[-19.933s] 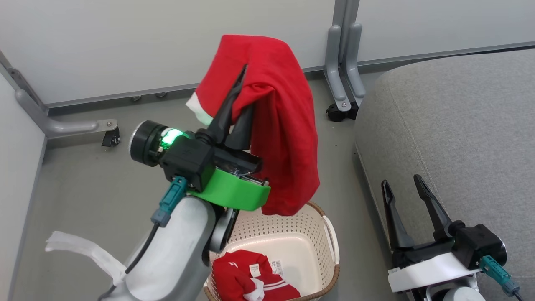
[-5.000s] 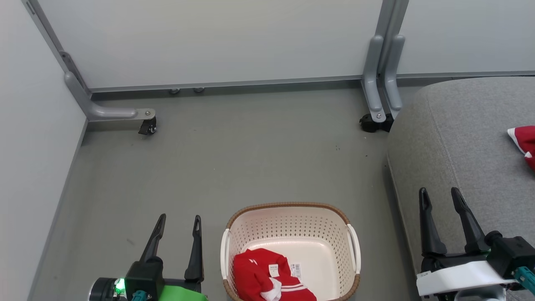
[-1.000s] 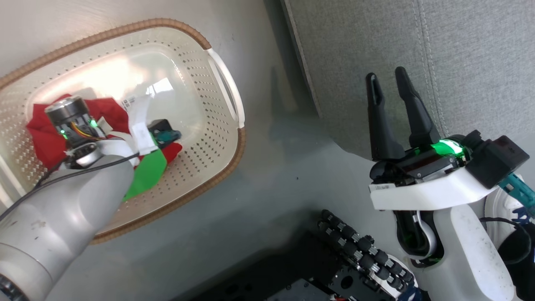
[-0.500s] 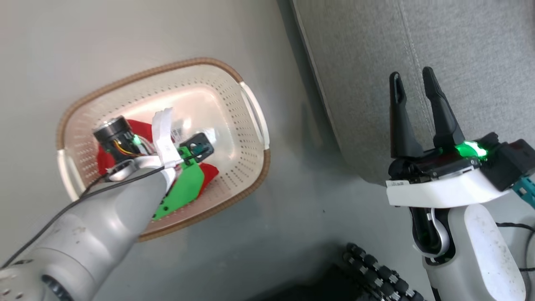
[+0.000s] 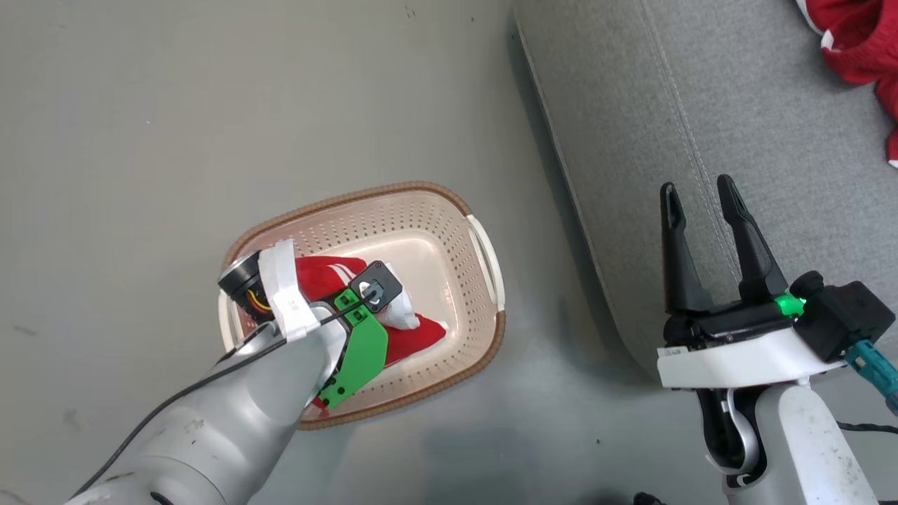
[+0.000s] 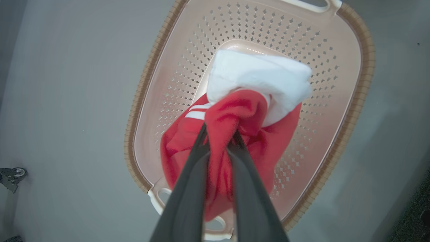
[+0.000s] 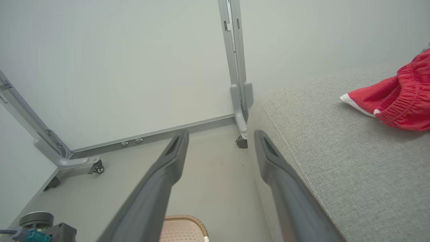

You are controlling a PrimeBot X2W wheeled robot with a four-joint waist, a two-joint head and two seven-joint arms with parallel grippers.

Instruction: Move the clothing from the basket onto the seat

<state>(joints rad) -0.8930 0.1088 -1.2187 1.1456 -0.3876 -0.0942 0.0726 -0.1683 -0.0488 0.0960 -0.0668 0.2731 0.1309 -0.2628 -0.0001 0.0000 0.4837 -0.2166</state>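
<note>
Pinching a fold of red cloth, my left tool [image 6: 220,129] has its two dark fingers drawn narrow with the fabric bunched between them, so I judge the grip firm. What I hold is the garment [image 6: 265,148], red with white stripes, its white cuff [image 6: 258,72] folded over the top of the bundle. The bundle hangs inside the basket [image 6: 364,67]. From the left wrist view I cannot tell whether its lowest part touches the basket's bottom or hangs just clear of it. In the head view it sits beneath my left wrist, within the brown rim. The basket stands on the grey floor [image 5: 140,140], beside the seat [image 5: 736,105] but not touching it.

My right tool [image 5: 696,186] is wide, with nothing between its fingers, and it hovers over the near edge of the seat. Farther along the seat lies the other garment [image 5: 859,31], red with white trim, resting on the grey cushion well apart from that edge.

By my reckoning half the job is done: one piece is on the seat and one is gripped but not yet out of the basket. What is left is to lift this piece clear of the rim, carry it over the strip of floor to the seat and let go. I see nothing else in the basket, though the bundle hides part of its bottom.
</note>
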